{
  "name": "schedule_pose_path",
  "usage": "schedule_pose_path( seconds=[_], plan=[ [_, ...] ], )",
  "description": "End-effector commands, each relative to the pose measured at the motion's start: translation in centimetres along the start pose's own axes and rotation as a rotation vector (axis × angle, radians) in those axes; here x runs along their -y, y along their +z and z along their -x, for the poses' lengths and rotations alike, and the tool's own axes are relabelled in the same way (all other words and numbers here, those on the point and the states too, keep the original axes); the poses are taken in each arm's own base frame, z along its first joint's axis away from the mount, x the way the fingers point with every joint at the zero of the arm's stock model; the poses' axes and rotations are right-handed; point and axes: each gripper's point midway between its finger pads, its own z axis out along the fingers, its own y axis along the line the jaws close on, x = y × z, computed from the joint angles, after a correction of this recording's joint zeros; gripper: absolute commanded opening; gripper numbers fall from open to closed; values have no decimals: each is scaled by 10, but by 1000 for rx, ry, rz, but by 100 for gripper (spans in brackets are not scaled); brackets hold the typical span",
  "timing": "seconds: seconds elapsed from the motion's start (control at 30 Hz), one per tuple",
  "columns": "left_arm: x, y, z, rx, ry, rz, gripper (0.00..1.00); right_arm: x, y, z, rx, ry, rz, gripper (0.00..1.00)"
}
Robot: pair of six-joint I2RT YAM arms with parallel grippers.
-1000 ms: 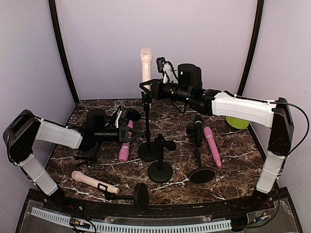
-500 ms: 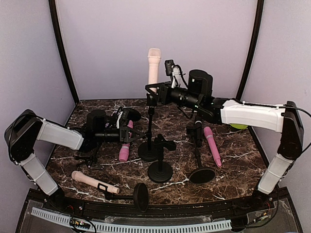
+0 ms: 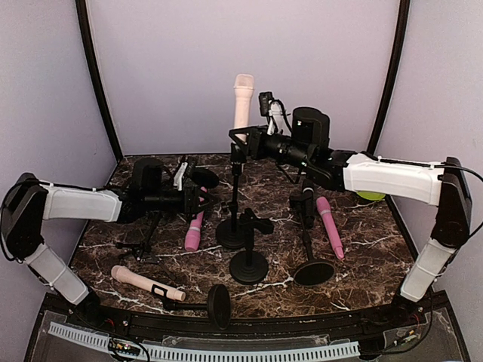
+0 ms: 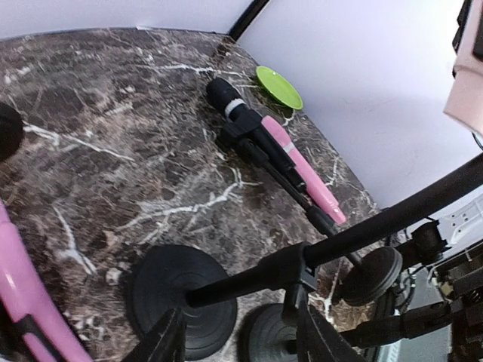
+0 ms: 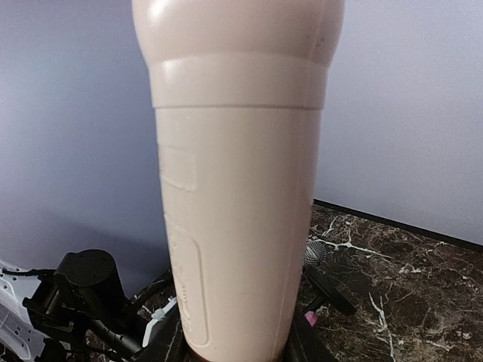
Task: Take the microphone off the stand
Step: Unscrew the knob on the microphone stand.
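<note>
A dark marbled surface (image 3: pixel 362 256) carries a green plate (image 3: pixel 370 191) at the far right. A pink microphone (image 3: pixel 330 226) lies just beside a black microphone (image 3: pixel 307 197) clipped on a round-based stand (image 3: pixel 313 271). A second pink microphone (image 3: pixel 193 232) lies left of centre. A cream microphone (image 3: pixel 139 280) lies front left by a toppled stand (image 3: pixel 217 305).

The left arm (image 3: pixel 79 204) and the right arm (image 3: pixel 389 177) are built from long white shells, and these are joined by rounded black joints. The bases are black as well. A thin black cable (image 3: pixel 411 161) is led along the right arm. The left gripper (image 3: pixel 202 197) and the right gripper (image 3: pixel 240 138) are made in black, and a white camera bracket is seen at the right wrist.
</note>
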Motion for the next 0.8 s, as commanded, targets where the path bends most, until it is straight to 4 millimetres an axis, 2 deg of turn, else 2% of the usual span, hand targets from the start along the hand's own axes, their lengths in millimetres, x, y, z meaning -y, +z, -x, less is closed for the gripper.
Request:
schedule_pose_path(
  seconds=[0.0, 0.07, 0.1, 0.13, 0.23, 0.27, 0.3, 0.33, 0.37, 0.4, 0.47, 0.57, 0.77],
  plan=[
    [4, -34, 37, 124, 300, 130, 54, 1, -3, 21, 36, 26, -39, 27],
    [14, -43, 39, 176, 414, 123, 54, 3, -1, 19, 30, 36, -51, 27],
    [20, -46, 31, 181, 454, 114, 54, 5, 0, 19, 28, 39, -58, 27],
    [29, -48, 34, 212, 559, 106, 54, 5, 1, 19, 27, 42, -60, 27],
    [48, -40, 10, 220, 793, 148, 53, 7, 2, 18, 25, 48, -68, 28],
    [43, -40, 13, 230, 905, 238, 52, 7, 3, 18, 24, 50, -70, 28],
    [51, -32, 4, 218, 959, 244, 50, 7, 3, 18, 23, 50, -68, 28],
    [49, -30, 7, 226, 1029, 292, 50, 7, 4, 18, 24, 50, -69, 28],
    [48, -25, 3, 211, 1055, 309, 50, 7, 4, 18, 23, 50, -69, 29],
    [46, -24, 8, 220, 1099, 349, 50, 7, 5, 18, 22, 50, -68, 29],
    [43, -17, 6, 199, 1164, 382, 50, 7, 5, 18, 22, 52, -67, 29],
    [48, -11, 9, 207, 1284, 439, 50, 7, 6, 18, 21, 54, -64, 29],
    [49, 3, 8, 190, 1351, 456, 50, 7, 9, 15, 13, 57, -59, 29]
  ],
)
